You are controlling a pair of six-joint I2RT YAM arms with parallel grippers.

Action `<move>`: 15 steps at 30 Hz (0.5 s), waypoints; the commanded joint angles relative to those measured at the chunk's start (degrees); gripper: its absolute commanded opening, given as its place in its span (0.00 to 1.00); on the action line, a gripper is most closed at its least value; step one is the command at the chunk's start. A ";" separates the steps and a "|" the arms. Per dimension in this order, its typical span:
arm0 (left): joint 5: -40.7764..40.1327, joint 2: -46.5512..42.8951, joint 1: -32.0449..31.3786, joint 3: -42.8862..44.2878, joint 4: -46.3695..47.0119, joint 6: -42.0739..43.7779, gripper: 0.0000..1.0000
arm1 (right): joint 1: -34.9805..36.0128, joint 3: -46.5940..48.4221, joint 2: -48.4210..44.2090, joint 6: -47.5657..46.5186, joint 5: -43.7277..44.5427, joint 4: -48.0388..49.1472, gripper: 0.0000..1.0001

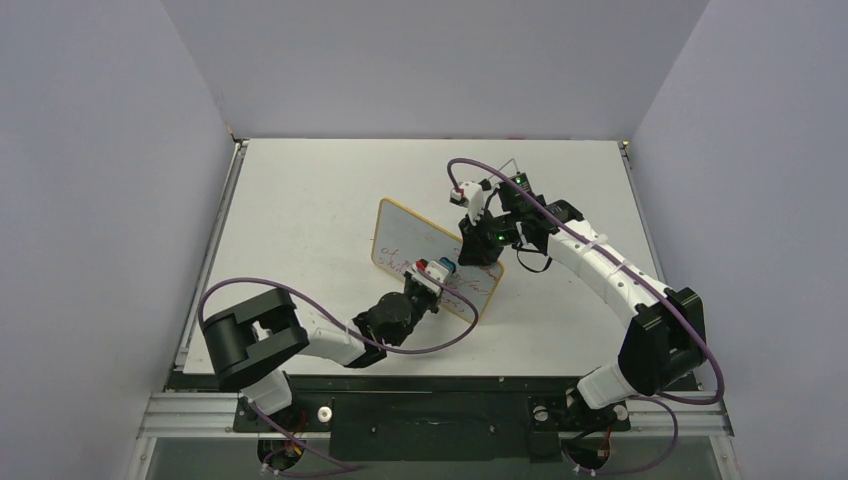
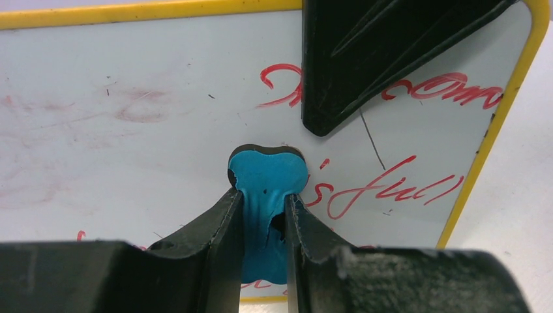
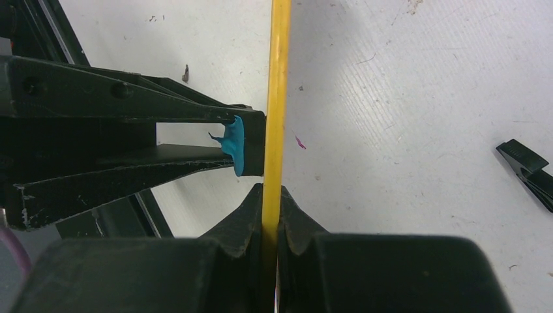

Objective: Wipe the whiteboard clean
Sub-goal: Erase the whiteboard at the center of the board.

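Whiteboard (image 1: pixel 405 235) seems light, stiff and tippy: your right pincer (image 3: pixel 272 195) clamps its edge, and your left pincer (image 2: pixel 261 203), closed on the blue eraser (image 2: pixel 267 171), presses its face.

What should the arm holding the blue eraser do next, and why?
Probably slide the eraser sideways toward the red writing, keeping it pressed to the whiteboard. The left gripper holds it against the board, only faint smudges lie on one side, clear words on the other, and the right gripper clamps the board's edge.
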 commanded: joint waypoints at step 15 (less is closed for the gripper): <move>2.70 3.01 -0.03 1.09 4.14 -3.67 0.00 | 1.36 1.26 1.49 -2.89 -4.04 0.22 0.00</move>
